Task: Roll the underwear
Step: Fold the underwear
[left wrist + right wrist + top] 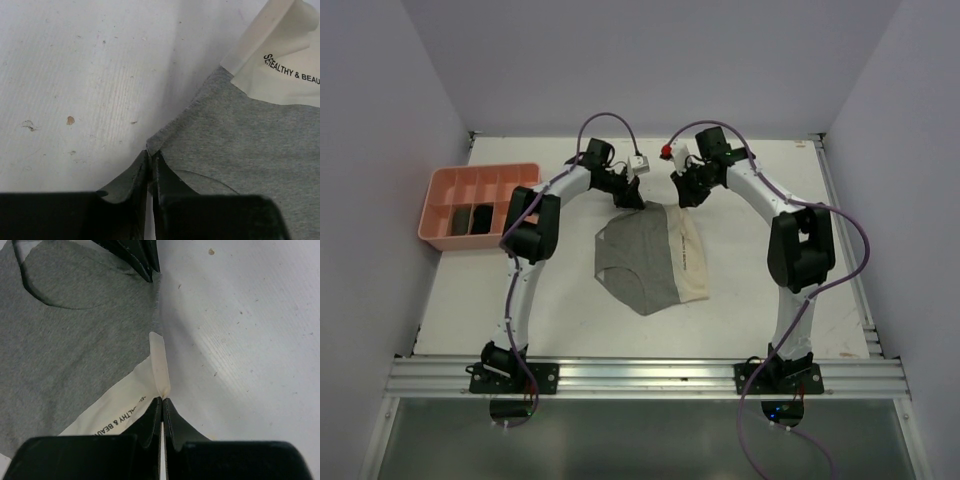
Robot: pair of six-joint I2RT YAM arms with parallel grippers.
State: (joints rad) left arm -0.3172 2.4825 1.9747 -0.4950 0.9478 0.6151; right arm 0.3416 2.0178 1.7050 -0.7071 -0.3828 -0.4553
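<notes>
Grey underwear (645, 262) w/ a cream waistband lies flat mid-tabletop (760, 310), waistband edge toward my right side. My left end effector (150, 156) is clamped on its far-left grey corner. My right end effector (162, 401) is pinched on the far-right waistband corner, which puckers up a bit at the tips. Pink tray (438, 205) sits well apart on the left w/ dark bundles (470, 218) inside.

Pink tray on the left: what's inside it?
Two dark bundles, likely rolled underwear, fill neighbouring near-row compartments of the pink tray. Anything beneath them is covered.
</notes>
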